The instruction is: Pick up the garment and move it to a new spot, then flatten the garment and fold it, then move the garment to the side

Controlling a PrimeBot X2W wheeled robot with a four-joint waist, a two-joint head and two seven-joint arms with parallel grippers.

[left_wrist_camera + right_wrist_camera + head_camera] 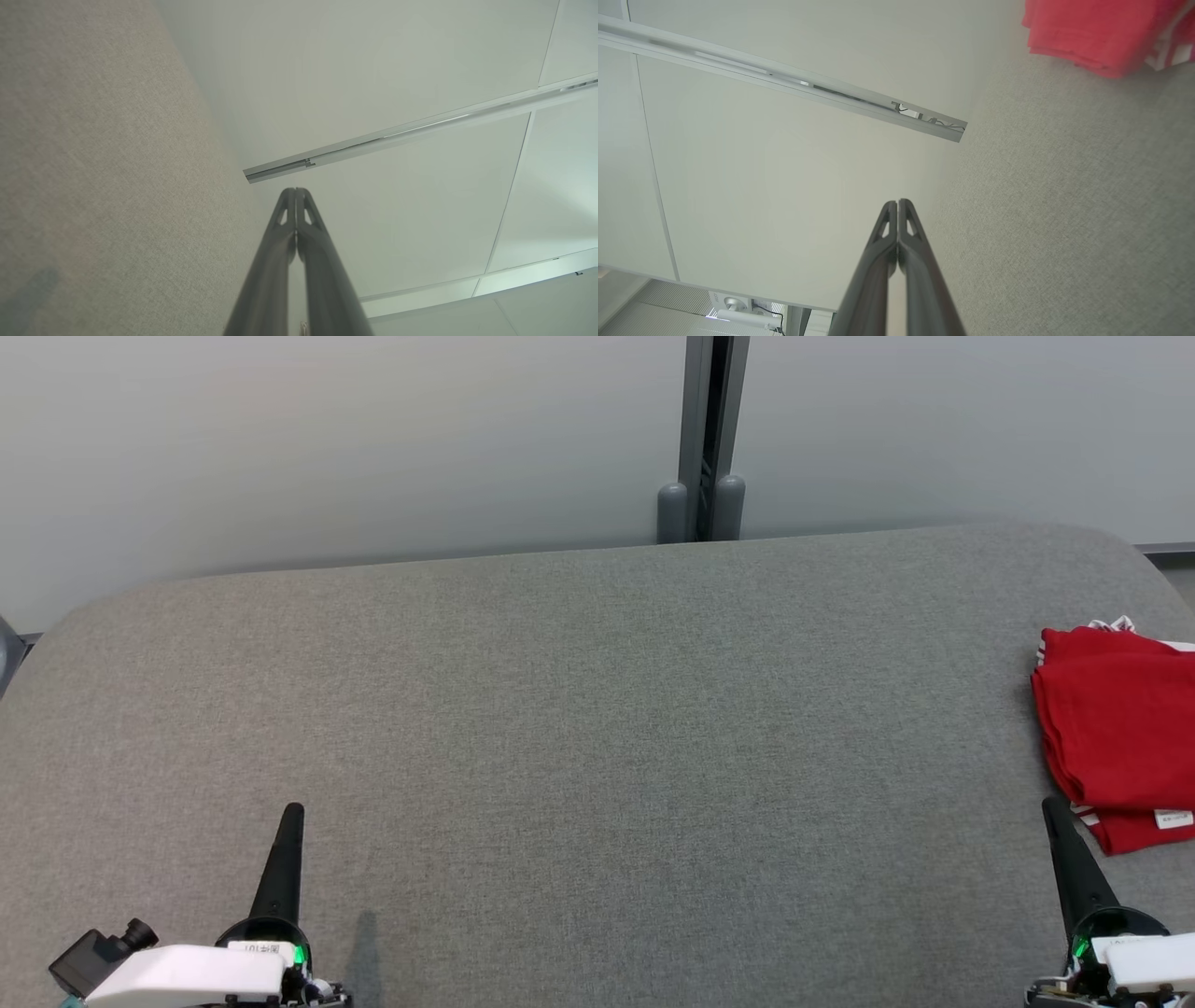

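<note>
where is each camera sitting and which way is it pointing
Head view: on the robot's head, looking forward and down at the grey padded surface, red garment at its right edge; left gripper and right gripper low, both shut.
Left wrist view: on the left wrist, looking along its shut gripper over the surface toward the pale wall.
Right wrist view: on the right wrist, looking along its shut gripper at wall and surface.
Shared: head and right wrist views both show the red garment.
</note>
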